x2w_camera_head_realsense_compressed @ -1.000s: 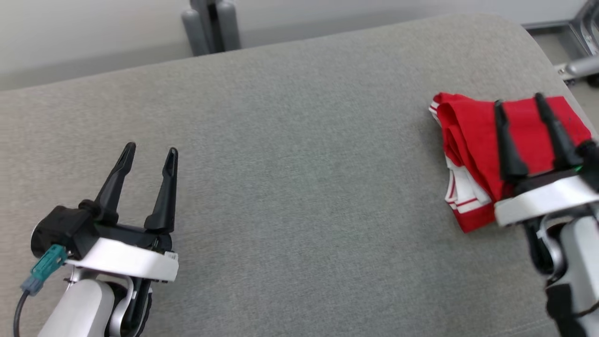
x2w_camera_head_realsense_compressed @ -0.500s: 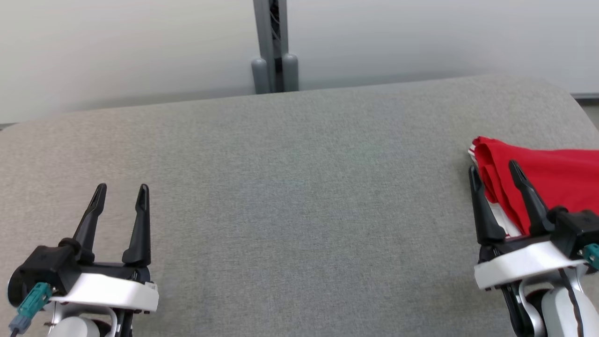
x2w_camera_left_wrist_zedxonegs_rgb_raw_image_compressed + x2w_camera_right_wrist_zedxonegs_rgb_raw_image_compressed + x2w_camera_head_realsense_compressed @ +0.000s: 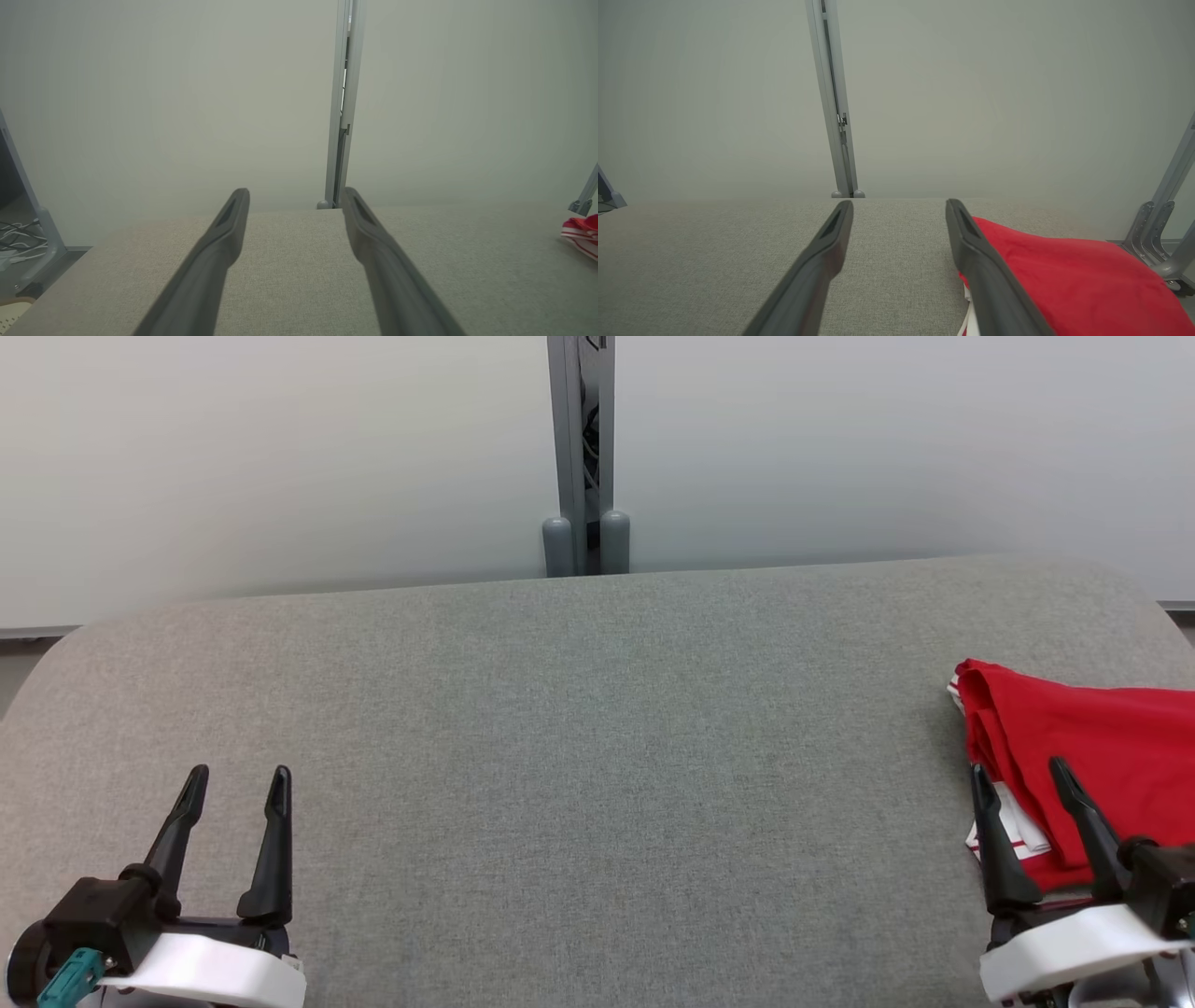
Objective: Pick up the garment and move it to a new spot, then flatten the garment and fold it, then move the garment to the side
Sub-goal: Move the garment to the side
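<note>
The garment (image 3: 1092,747) is red with white striped trim, folded into a bundle at the right edge of the grey padded table (image 3: 597,728). In the right wrist view the garment (image 3: 1064,275) lies just right of my fingers, and in the left wrist view the garment (image 3: 581,233) is a small patch at the far right. My right gripper (image 3: 1022,779) is open at the lower right, its tips over the bundle's near left edge, nothing between them. My left gripper (image 3: 238,782) is open and empty at the lower left, far from the garment.
A grey post (image 3: 581,457) rises behind the table's far edge against a pale wall. Metal frame legs (image 3: 1164,233) stand off the table's right end. Cables and a frame (image 3: 23,233) sit beyond the left end.
The head camera has tilted up and swung, so the table's far edge and wall now show squarely. Both grippers sit lower in the view. The right gripper has drawn back from over the garment.
</note>
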